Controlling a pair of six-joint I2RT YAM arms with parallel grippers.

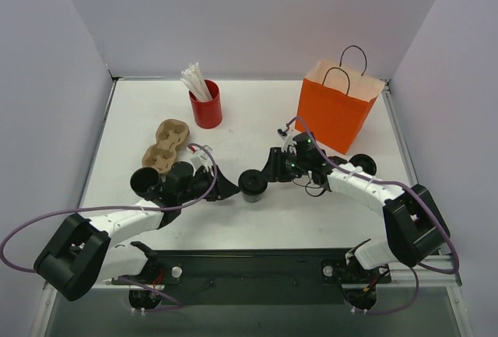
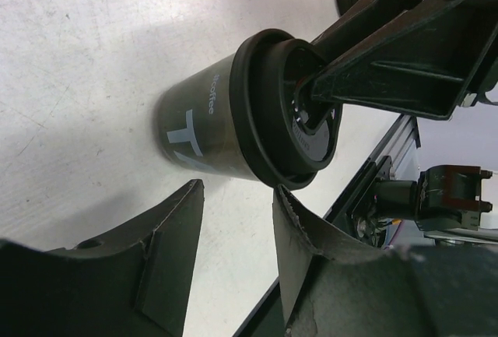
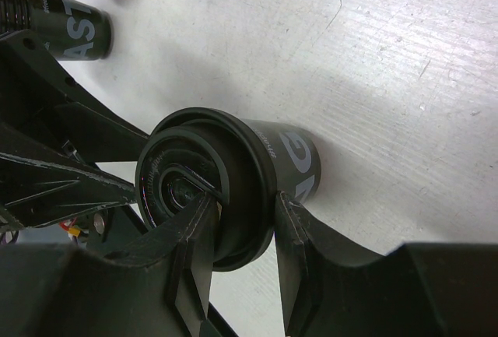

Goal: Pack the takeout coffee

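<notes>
One takeout coffee cup [image 1: 253, 184], dark with a black lid, stands at the table's middle. My right gripper [image 1: 266, 172] is shut on its lid rim. In the right wrist view one finger [image 3: 194, 228] lies on the lid top [image 3: 187, 189] and the other presses the cup wall below the rim. My left gripper [image 1: 228, 190] is open and empty just left of this cup. The left wrist view shows the cup [image 2: 226, 119] just beyond the spread fingertips [image 2: 191, 197]. The second coffee cup [image 1: 144, 181] stands by the left arm and also shows in the right wrist view [image 3: 62, 29].
A brown cardboard cup carrier [image 1: 166, 144] lies behind the left arm. A red cup [image 1: 206, 107] of white sticks stands at the back. An orange paper bag [image 1: 336, 111] with handles stands open at the back right. Purple walls close in the table.
</notes>
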